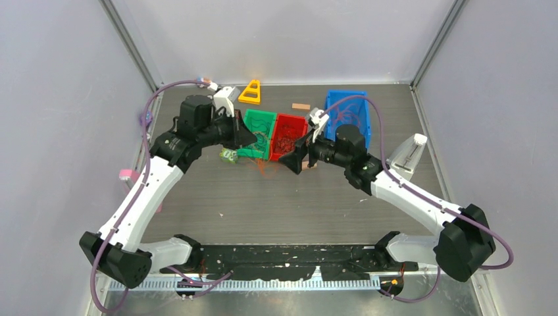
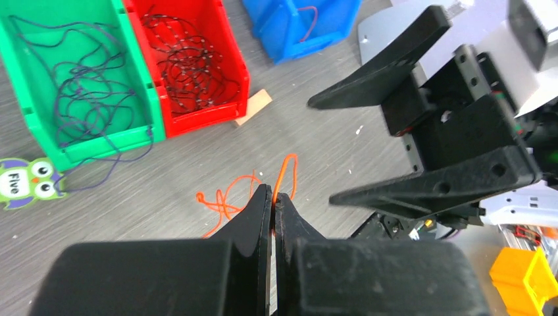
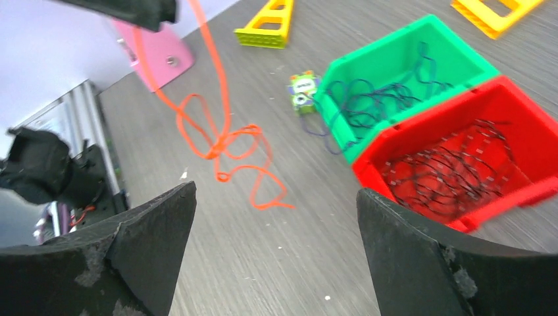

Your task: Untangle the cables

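table (image 1: 263, 204): bare grey surface in front of the arm bases; the work sits mid-table and beyond.
left gripper (image 2: 272, 195): fingers pressed together, clamped on the orange cable, which comes out at the tips.
right gripper (image 3: 276, 192): jaws wide apart, holding nothing, just right of the left gripper and facing the hanging strands.
orange cable (image 3: 220, 141): 2 thin strands hanging from the left gripper to the table, between the 2 grippers and near the bins' front walls. Its loops cross in a loose knot partway down, and the free end lies curled on the table.
handling: judged very light, limp and far thinner than a finger. It would likely slip from a loose pinch, and the knot would likely tighten under a hard pull.
where to hold: probably a loop just beside the knot, not the knot itself, so a gentle pull away from the left gripper opens it.
owl tag (image 2: 23, 184): small card flat on the table, just left of the green bin.
green bin (image 2: 99, 141): holds a dark cable (image 2: 79, 92) in loose loops; 1 loop spills over the near wall toward the owl tag.
red bin (image 2: 204, 115): touching the green bin's right side, holding a dense clump of black cables (image 2: 187, 69).
blue bin (image 2: 289, 39): right of the red bin and farther; a tangle of red strands shows inside.
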Controlling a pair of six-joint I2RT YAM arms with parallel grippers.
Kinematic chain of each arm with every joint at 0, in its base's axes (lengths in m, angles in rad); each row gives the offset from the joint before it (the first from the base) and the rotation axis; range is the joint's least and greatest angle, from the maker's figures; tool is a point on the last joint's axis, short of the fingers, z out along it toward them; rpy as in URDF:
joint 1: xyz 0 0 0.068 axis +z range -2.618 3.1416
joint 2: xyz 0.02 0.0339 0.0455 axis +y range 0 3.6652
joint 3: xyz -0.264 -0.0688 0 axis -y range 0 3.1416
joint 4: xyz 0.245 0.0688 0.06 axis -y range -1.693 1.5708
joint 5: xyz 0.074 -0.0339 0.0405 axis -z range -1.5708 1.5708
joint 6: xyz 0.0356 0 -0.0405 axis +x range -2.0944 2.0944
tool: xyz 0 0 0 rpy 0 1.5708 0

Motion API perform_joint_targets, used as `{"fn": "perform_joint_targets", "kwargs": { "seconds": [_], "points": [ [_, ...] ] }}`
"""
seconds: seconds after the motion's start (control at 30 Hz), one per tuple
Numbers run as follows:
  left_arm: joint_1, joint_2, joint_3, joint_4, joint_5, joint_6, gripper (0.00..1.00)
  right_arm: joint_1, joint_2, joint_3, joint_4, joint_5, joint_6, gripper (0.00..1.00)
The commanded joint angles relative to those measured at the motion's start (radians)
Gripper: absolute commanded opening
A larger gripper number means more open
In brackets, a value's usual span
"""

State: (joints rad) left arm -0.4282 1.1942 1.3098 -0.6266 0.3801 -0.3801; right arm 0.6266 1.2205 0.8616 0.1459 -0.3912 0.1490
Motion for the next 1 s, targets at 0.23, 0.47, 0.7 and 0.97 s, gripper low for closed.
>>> {"fn": "perform_joint_targets", "kwargs": {
  "seconds": [0.23, 0.47, 0.7, 0.97],
  "points": [
    [-0.036, 0.03, 0.045, 0.134, 0.155, -0.046, 0.0, 0.092, 0.058, -0.007, 0.319, -0.108, 0.057, 0.93],
    [-0.039, 0.025, 0.027, 0.165, 0.185, -0.057, 0.0, 0.134, 0.114, 0.04, 0.347, -0.021, 0.089, 0.32],
    [-0.029, -0.022, 0.001, 0.094, 0.024, -0.048, 0.74, 0.113, 0.024, 0.015, 0.242, 0.241, 0.102, 0.05],
    [0.053, -0.148, -0.125, 0.107, -0.102, -0.056, 1.0, -0.171, -0.018, 0.083, -0.047, 0.456, 0.217, 0.05]
  ]
}}
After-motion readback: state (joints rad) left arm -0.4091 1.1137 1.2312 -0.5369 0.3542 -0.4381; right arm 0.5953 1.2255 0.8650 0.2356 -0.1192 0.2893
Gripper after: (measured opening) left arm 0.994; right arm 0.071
